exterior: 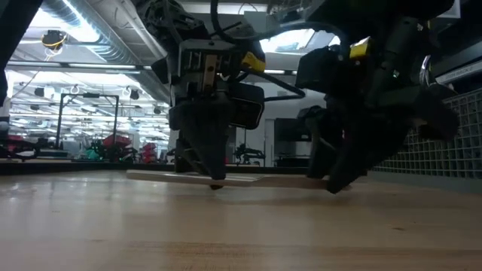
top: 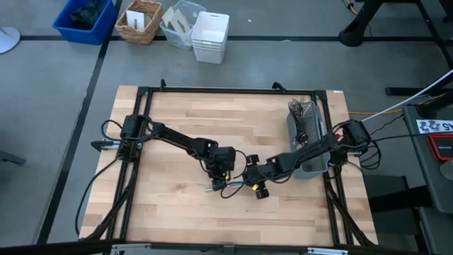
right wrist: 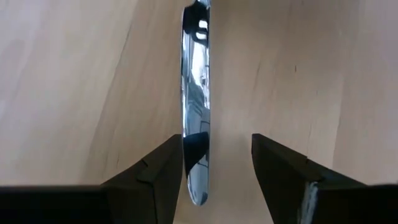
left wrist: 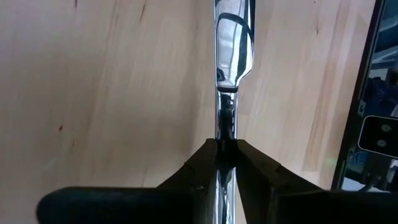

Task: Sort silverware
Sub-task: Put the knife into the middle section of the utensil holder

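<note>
The left gripper (left wrist: 226, 163) pinches the narrow neck of a silver utensil (left wrist: 233, 53) held just above the wooden desk (top: 184, 127), well apart from the wire-mesh caddy (top: 306, 134). The right gripper (right wrist: 214, 165) is spread around the utensil's other end, one finger (right wrist: 163, 171) touching it

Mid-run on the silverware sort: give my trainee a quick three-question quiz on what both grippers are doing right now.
1. True or false: the left gripper is shut on the utensil.
2. How do the right gripper's jaws stand?
A. open around one end of the utensil
B. clamped on the caddy
C. raised high above the table
3. On which side of the table does the caddy stand?

Key: 1 true; 2 A; 3 the right side.
</note>
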Robot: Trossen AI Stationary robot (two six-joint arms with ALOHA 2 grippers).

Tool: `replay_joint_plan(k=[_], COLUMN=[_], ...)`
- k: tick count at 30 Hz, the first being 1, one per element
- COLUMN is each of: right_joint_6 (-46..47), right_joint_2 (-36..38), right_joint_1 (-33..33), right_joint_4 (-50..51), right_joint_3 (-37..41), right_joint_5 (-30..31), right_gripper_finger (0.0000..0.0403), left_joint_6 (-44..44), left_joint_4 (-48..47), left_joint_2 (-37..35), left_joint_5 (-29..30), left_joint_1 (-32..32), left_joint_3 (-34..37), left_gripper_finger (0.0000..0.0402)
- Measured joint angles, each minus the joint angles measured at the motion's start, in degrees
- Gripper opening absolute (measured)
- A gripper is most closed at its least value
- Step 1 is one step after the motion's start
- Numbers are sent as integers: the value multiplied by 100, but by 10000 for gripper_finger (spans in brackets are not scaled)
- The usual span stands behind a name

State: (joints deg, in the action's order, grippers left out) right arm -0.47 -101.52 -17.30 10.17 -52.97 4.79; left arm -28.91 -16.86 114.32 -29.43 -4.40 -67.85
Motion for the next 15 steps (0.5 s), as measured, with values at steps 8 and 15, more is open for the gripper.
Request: replay_joint_plan(k=[8, 15], right_joint_6=[17, 19], right_joint_2=[-161, -162], right_joint_1=[0, -4], right_joint_4=[-96, -109], right_joint_3=[-9, -7], right_joint_5=[28, -47], right_gripper_finger=[187, 107], left_joint_6=[-88, -92], left_joint_4=[180, 278], left_joint_2=[-7, -9], left_joint_5=[-115, -168], left_joint_1=[0, 0], left_joint_3=[-2, -4], left_gripper_finger=[43, 43])
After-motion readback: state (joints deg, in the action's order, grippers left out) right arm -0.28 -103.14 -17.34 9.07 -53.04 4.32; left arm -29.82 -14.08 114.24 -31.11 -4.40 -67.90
